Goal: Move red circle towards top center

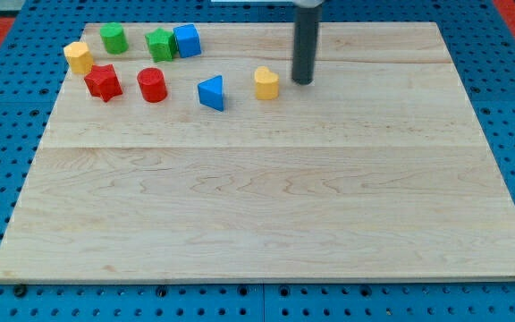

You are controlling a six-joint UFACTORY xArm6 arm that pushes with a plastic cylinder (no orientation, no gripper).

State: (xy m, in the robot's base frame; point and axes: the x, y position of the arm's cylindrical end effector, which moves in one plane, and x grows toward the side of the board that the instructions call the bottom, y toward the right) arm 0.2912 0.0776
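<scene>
The red circle block (pixel 152 85) stands on the wooden board (pixel 266 206) at the upper left. My tip (pixel 303 81) rests on the board near the top centre, well to the right of the red circle. A yellow heart block (pixel 266 82) lies just left of my tip, and a blue triangle block (pixel 211 93) lies between the heart and the red circle.
A red star block (pixel 103 82) sits left of the red circle. A yellow hexagon block (pixel 79 57), a green round block (pixel 113 38), a green star block (pixel 160 44) and a blue cube (pixel 187 40) line the upper left edge.
</scene>
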